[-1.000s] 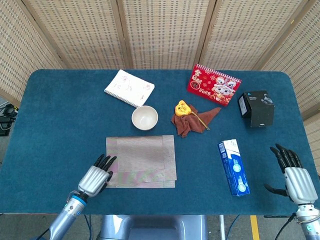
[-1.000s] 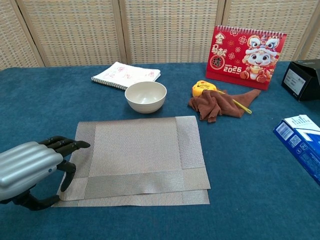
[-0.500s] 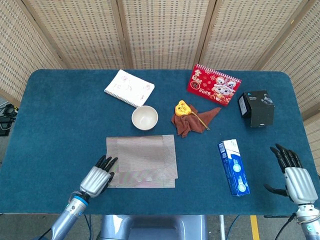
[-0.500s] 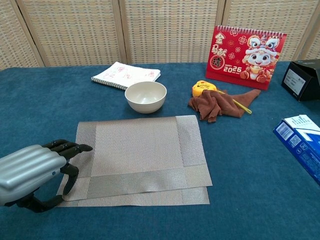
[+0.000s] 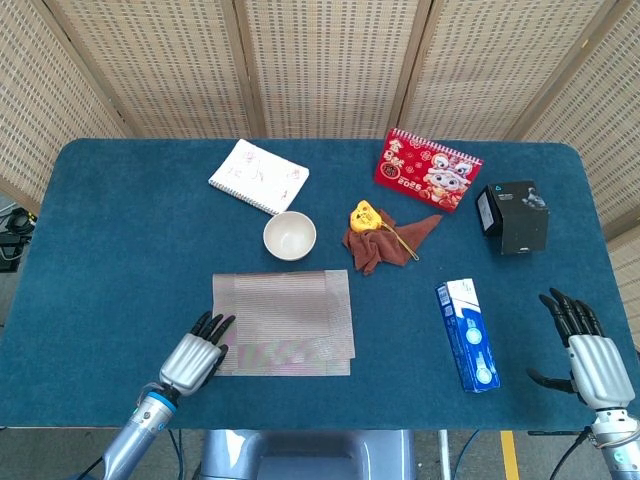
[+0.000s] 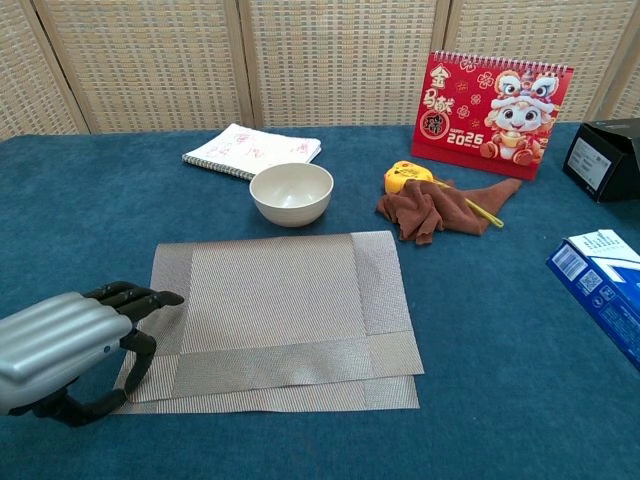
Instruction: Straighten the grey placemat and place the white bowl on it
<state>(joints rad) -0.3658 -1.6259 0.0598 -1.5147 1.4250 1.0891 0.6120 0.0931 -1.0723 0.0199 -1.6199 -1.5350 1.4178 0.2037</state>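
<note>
— What am I looking at by the left hand (image 6: 62, 345)?

— From my seat, its back is smooth, silvery metal-look shell with a soft sheen, the fingers (image 6: 140, 297) matt black. Touching them lies the grey placemat (image 6: 280, 310), a woven, ribbed cloth-like sheet (faintly shiny along the weave).

— And beyond it?

— The white bowl (image 6: 291, 193), smooth and slightly glossy, like glazed ceramic. Everything sits on the table (image 6: 70, 210), covered in matt blue felt-like cloth. Further right I see a brown cloth (image 6: 432, 208), crumpled and soft-looking, and a blue box (image 5: 467, 334) of glossy card near the right hand (image 5: 592, 360).
</note>
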